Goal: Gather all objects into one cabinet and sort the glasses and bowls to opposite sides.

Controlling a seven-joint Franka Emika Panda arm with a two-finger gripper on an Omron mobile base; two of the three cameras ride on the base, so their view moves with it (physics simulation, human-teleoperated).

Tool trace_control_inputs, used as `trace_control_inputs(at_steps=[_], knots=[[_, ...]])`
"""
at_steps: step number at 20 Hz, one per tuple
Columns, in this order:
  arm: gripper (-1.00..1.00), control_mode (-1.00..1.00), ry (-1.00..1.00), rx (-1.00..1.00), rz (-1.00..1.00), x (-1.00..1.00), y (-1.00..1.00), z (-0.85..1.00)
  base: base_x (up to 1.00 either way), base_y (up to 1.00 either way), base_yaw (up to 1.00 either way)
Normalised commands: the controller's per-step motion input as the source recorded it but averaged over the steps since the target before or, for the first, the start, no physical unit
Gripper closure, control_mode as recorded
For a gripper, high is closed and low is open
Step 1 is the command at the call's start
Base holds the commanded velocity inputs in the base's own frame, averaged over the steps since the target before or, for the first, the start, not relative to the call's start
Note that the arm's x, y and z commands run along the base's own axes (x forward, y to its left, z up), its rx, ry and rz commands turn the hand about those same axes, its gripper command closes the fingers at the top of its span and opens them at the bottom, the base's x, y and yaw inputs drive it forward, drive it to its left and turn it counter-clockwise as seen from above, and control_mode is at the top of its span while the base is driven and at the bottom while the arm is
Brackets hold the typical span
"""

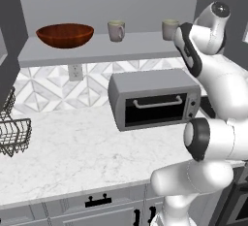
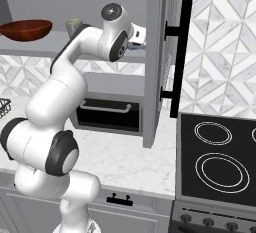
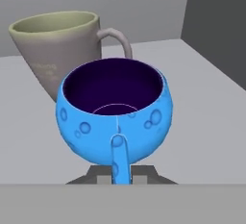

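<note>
Gripping seen in the hand view: the gripper (image 3: 121, 176) has its fingers drawn together on the handle of the blue cup (image 3: 115, 115), which sits upright just in front of them. A beige mug (image 3: 57, 50) stands close behind the cup on the grey cabinet shelf (image 3: 202, 103); I cannot tell whether they touch. Open shelf lies to the cup's right, up to a dark side wall.

Left base view: the reddish-brown bowl (image 1: 65, 35) sits at the shelf's left end, a second beige mug (image 1: 116, 30) mid-shelf, well apart from it. The other mug (image 1: 169, 29) is partly hidden by the arm. A toaster oven (image 1: 154, 99) stands on the counter (image 1: 72, 157) below.

Right base view: the open cabinet door (image 2: 160, 57) hangs just right of the wrist, between arm and stove (image 2: 217, 162).
</note>
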Motion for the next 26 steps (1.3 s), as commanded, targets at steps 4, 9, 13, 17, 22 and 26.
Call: trace_control_inputs(at_steps=[4,9,13,17,22,26], knots=[[-1.0,-1.0,0.0,0.0,0.0,0.16,0.0,0.0,0.0,0.0,0.0],[-1.0,-1.0,0.0,0.0,0.0,0.01,0.0,0.0,0.0,0.0,0.0],[-1.0,-1.0,-0.01,0.0,0.0,-0.12,0.0,0.0,0.0,0.0,0.0],[-1.0,-1.0,-0.03,0.0,0.0,-0.54,0.22,0.0,0.0,0.0,0.0],[-1.0,-1.0,-0.02,-0.01,0.0,-0.5,0.54,0.0,0.0,0.0,0.0],[-1.0,-1.0,0.0,0.0,0.0,-0.55,0.56,0.02,0.0,0.0,0.0]])
